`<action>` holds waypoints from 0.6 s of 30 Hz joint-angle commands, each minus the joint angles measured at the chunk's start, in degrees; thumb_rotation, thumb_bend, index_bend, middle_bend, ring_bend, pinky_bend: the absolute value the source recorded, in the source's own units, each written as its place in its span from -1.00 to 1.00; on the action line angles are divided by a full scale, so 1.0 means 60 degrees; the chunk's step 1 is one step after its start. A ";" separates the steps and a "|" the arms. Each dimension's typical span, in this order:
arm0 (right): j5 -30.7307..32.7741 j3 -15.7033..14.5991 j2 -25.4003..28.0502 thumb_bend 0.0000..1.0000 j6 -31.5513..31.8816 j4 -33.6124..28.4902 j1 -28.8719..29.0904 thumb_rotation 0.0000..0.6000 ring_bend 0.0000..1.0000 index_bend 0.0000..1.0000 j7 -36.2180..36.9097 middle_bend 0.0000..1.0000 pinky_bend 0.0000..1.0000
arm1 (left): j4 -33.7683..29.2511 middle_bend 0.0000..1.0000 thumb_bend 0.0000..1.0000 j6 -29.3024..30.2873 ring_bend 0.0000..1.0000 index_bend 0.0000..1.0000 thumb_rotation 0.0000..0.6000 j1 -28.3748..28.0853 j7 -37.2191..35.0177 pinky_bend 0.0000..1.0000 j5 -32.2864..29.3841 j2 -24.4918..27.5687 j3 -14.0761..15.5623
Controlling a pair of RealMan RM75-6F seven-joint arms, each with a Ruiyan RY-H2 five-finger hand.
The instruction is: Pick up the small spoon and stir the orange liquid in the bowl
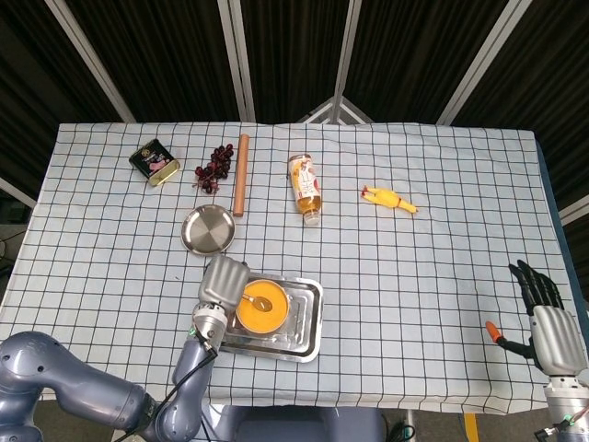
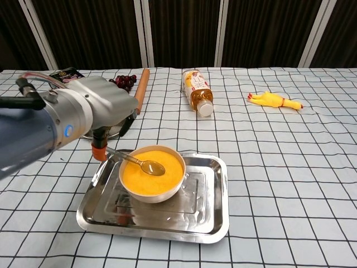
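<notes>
Head view: the left hand point(image 1: 224, 281) sits at the left edge of the tray point(image 1: 308, 318), fingers opening to let go of the spoon point(image 1: 257, 301), whose tip lies over the orange liquid in the bowl point(image 1: 262, 310). The bowl stands inside the tray. The right hand point(image 1: 545, 322) is at the table's right edge, well apart from the tray, fingers extended and spread, holding nothing. Further back on the checked cloth point(image 1: 442, 230) lie a tin point(image 1: 154, 162), grapes point(image 1: 213, 167), a rolling pin point(image 1: 241, 174), a bottle point(image 1: 305, 188), a toy chicken point(image 1: 387, 198) and a small plate point(image 1: 208, 229). Chest view: the left hand point(image 2: 103, 106) is letting go of the spoon's handle; the spoon's head rests on the liquid surface near the middle of the bowl point(image 2: 152, 174). The bowl sits left of centre in the tray point(image 2: 212, 209). The right hand is outside this view.
</notes>
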 commanded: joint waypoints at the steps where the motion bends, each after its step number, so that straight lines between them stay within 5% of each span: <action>1: 0.0018 -0.0002 -0.0005 -0.36 -0.0009 0.0008 -0.0002 1.00 -1.00 -1.00 -0.0018 -1.00 -1.00 | -0.0561 0.88 -0.55 0.0122 0.78 -0.21 1.00 0.0362 -0.0580 0.94 0.0491 0.0638 0.0215; 6: 0.0063 0.0015 -0.0001 -0.35 -0.0006 0.0021 -0.0009 1.00 -1.00 -1.00 -0.0030 -1.00 -1.00 | -0.1280 0.82 -0.55 0.0376 0.73 -0.21 1.00 0.1208 -0.1913 0.89 0.1892 0.1851 0.0975; 11: 0.0080 0.0006 -0.0020 -0.35 -0.0036 0.0025 0.0001 1.00 -1.00 -1.00 -0.0159 -1.00 -1.00 | -0.1390 0.63 -0.55 0.0624 0.57 -0.24 1.00 0.2540 -0.4022 0.73 0.4027 0.3200 0.2367; 16: 0.0022 -0.0023 -0.0064 -0.35 -0.0016 0.0003 0.0004 1.00 -1.00 -1.00 -0.0356 -1.00 -1.00 | -0.0657 -0.01 -0.61 0.1046 0.07 -0.56 1.00 0.3850 -0.6129 0.29 0.5978 0.3822 0.3530; 18: 0.0016 -0.0033 -0.0082 -0.35 -0.0032 -0.0007 0.0013 1.00 -1.00 -1.00 -0.0414 -1.00 -1.00 | -0.0243 -0.06 -0.67 0.1160 0.02 -0.65 1.00 0.4277 -0.6768 0.23 0.6509 0.3876 0.3837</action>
